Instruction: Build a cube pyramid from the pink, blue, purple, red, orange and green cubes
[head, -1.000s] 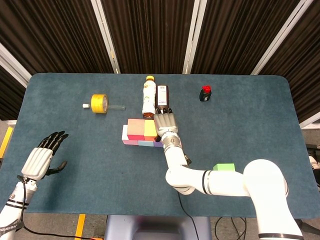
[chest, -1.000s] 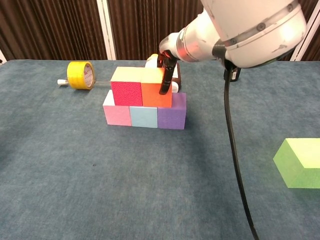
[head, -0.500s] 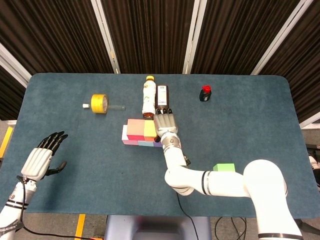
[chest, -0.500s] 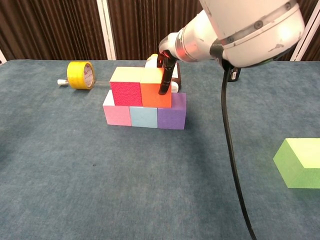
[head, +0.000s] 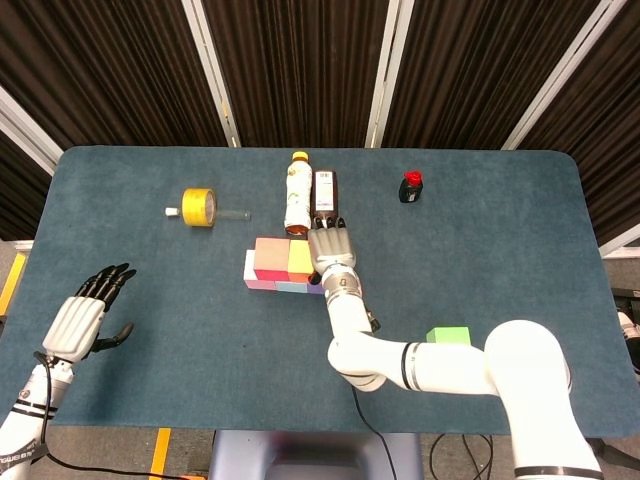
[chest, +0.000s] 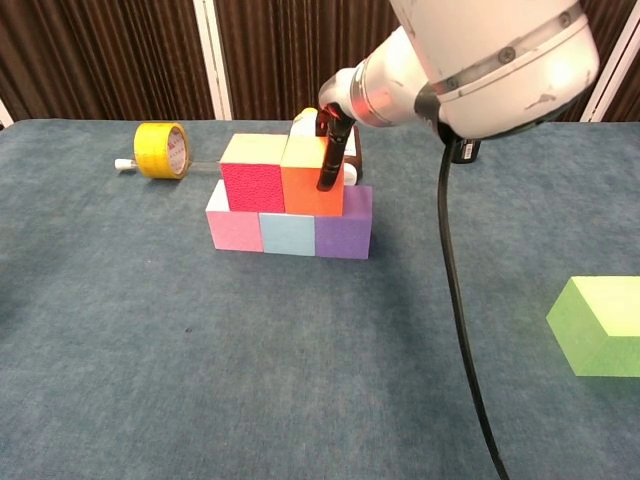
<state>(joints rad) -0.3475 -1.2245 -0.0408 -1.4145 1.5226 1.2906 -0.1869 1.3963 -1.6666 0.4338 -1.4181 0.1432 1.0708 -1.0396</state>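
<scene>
My right hand (head: 331, 247) is tilted with its fingers bent downward beside the orange cube (chest: 311, 179), a fingertip (chest: 328, 168) against that cube's right face, holding nothing. The orange cube and red cube (chest: 252, 176) sit side by side on the row of pink cube (chest: 234, 227), blue cube (chest: 288, 232) and purple cube (chest: 344, 227), while the green cube (chest: 598, 324) lies well apart on the table (head: 500, 240). My left hand (head: 82, 317) hovers empty at the table's edge, fingers spread.
</scene>
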